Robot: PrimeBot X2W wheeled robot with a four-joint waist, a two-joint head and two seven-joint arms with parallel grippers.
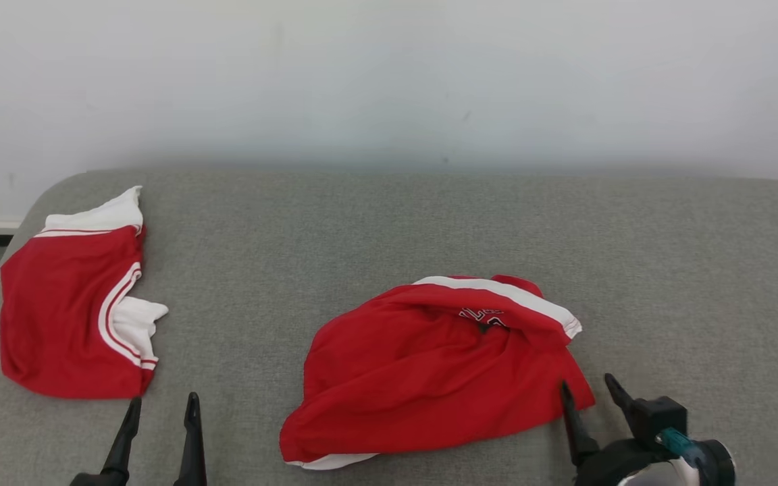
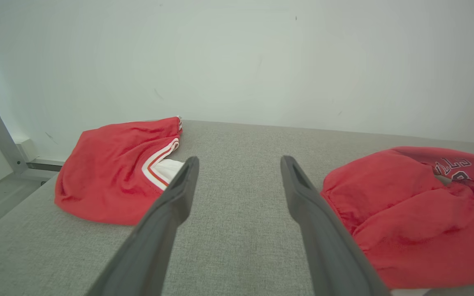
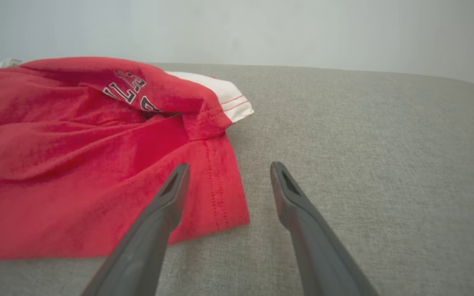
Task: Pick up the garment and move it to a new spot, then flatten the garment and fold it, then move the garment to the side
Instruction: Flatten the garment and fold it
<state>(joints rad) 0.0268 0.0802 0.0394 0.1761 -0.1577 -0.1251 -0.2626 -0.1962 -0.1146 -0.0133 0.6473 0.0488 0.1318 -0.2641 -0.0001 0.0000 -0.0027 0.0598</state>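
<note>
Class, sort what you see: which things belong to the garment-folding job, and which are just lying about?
In the job: crumpled red garment with lettering, open right gripper by its corner, open left gripper.
Lying about: folded red garment at left, likely finished.

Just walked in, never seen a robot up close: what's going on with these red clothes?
A two-armed robot is tidying clothes on a grey table. A crumpled red garment lies in the middle, not yet flattened or folded. The right gripper is open at its near right corner, holding nothing. The left gripper is open over the table, near a second red garment at the left.
</note>
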